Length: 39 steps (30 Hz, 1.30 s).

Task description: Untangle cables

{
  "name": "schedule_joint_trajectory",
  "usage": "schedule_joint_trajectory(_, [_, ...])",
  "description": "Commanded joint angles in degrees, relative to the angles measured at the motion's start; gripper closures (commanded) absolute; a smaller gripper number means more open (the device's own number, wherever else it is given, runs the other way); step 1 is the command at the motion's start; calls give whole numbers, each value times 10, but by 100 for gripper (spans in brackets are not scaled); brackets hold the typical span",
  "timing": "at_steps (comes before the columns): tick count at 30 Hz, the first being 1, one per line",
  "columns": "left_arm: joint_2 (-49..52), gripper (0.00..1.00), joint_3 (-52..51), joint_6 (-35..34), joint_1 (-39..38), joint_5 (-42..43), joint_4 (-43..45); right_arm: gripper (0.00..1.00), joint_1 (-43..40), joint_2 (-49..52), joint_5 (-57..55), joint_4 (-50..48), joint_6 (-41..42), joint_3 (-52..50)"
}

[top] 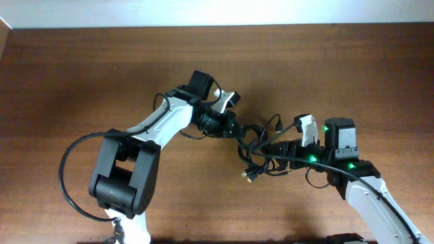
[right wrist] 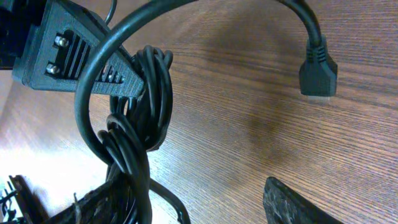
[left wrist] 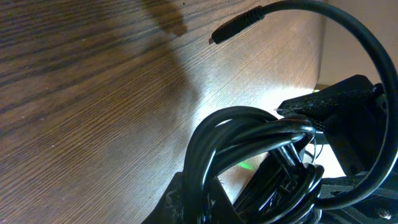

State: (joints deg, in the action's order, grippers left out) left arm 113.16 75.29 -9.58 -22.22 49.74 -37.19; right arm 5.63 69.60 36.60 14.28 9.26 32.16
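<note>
My left gripper [top: 239, 133] pinches the cables [top: 256, 154], a light, floppy knot mid-table [top: 81, 74]; my right gripper [top: 274, 149] is spread beside them; I'd probably grasp near a plug end [right wrist: 318, 74], not the coil.

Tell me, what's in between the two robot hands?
The tangled black cables are bunched between the left gripper and the right gripper. The overhead view shows it best.
</note>
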Motion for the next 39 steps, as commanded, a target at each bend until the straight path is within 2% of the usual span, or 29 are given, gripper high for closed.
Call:
schedule_joint_trajectory(1, [3, 100, 10, 9, -10, 101, -2, 31, 4, 6, -11, -2, 0, 10])
schedule_joint_trajectory(11, [3, 100, 10, 9, -27, 120, -4, 31, 4, 51, -14, -22, 0, 10])
schedule_joint_trajectory(14, [3, 100, 10, 9, -27, 105, -5, 32, 4, 57, -82, -19, 13, 10])
schedule_joint_trajectory(21, [3, 100, 10, 23, -27, 105, -10, 32, 3, 57, -310, 36, 147, 10])
schedule_joint_trajectory(26, [3, 100, 10, 24, -23, 105, -10, 32, 3, 57, -389, 60, 204, 10])
schedule_joint_trajectory(27, [3, 100, 10, 24, -23, 105, -10, 39, 3, 57, -390, 61, 204, 10])
schedule_joint_trajectory(28, [3, 100, 10, 24, -23, 105, -10, 53, 3, 57, -390, 61, 204, 10])
schedule_joint_trajectory(31, [3, 100, 10, 24, -22, 105, -10, 84, 3, 57, -390, 61, 204, 10])
schedule_joint_trajectory(33, [3, 100, 10, 24, -22, 105, -10, 96, 3, 57, -398, 61, 205, 10])
schedule_joint_trajectory(37, [3, 100, 10, 25, -22, 104, -10, 96, 3, 57, -423, 61, 205, 36])
schedule_joint_trajectory(39, [3, 100, 10, 24, -24, 87, -10, 96, 4, 57, -432, 60, 162, 71])
